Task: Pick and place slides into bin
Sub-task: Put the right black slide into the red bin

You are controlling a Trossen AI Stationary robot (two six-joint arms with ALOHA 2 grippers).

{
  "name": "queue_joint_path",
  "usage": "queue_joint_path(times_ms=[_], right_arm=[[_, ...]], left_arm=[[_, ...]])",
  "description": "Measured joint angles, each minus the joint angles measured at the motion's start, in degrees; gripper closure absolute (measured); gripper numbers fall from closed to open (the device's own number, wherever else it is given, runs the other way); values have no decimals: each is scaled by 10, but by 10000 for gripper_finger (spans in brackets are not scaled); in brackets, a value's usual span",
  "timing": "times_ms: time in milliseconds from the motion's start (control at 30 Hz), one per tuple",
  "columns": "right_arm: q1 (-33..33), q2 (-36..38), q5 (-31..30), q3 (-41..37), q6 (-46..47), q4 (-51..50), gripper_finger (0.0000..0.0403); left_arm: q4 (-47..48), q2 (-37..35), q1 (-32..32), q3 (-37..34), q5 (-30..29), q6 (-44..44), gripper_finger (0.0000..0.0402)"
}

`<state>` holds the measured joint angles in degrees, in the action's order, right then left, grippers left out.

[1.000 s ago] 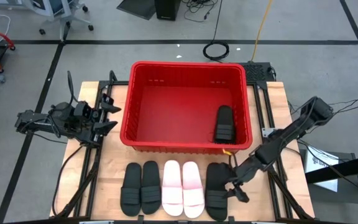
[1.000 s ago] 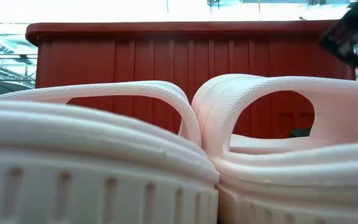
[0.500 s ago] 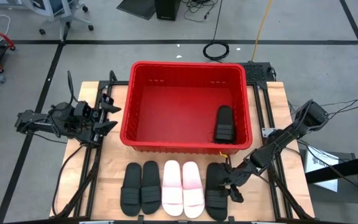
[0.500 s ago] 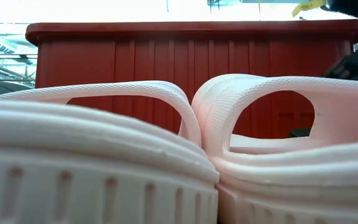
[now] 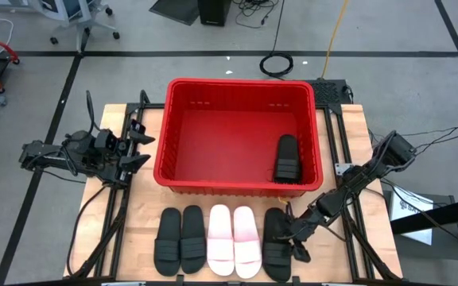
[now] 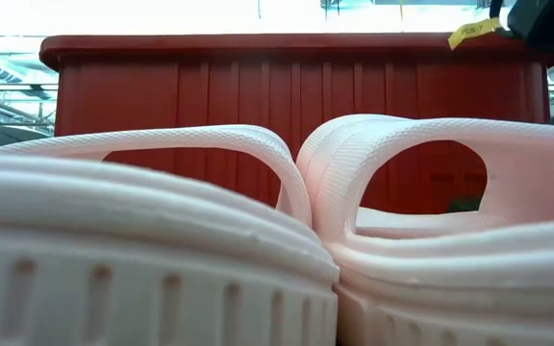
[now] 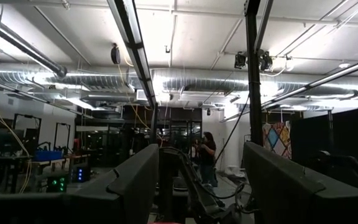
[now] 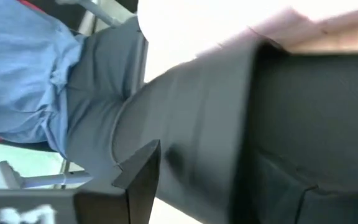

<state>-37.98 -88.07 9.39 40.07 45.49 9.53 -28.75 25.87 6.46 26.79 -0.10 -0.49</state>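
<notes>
The red bin point(image 5: 237, 89) stands mid-table and holds one black slide point(image 5: 287, 157) at its right wall. Along the near edge lie two black slides point(image 5: 180, 238), two white/pink slides point(image 5: 234, 240) and one more black slide point(image 5: 275, 242), soles down. The low view shows the white pair point(image 6: 162, 240) close up, with the bin point(image 6: 296, 96) behind. My right gripper point(image 5: 296, 238) is open, low at the right side of the right-hand black slide, which fills its wrist view point(image 8: 229, 124). My left gripper point(image 5: 139, 147) is open and empty, left of the bin. My right gripper stands open against the right side of the right-hand black slide, coming from the table's right. I cannot tell whether its fingers point(image 8: 140, 177) touch the slide. The slide lies flat on the table.
The bin's near wall point(image 5: 237, 184) stands just beyond the row of slides. A person in a blue top shows in the right wrist view point(image 8: 23, 74), beyond the table. Bare wood lies right of the slides point(image 5: 332, 254) and left of them point(image 5: 133, 230).
My right gripper has gone down and toward the table's left, closing in on the right-hand black slide; in the low view it still shows at the top right. The slides have kept still.
</notes>
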Motion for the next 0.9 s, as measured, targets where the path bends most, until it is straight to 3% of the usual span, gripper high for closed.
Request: queue_joint_path(times_ms=[167, 500, 733, 900], right_arm=[[0, 2, 13, 0, -12, 41, 237], [0, 2, 15, 0, -12, 38, 388], [12, 2, 16, 0, -24, 37, 394], [32, 4, 57, 0, -49, 37, 395]], left_arm=[[0, 0, 0, 0, 0, 0, 160], [0, 0, 0, 0, 0, 0, 160], [0, 0, 0, 0, 0, 0, 160], [1, 0, 0, 0, 0, -1, 160]])
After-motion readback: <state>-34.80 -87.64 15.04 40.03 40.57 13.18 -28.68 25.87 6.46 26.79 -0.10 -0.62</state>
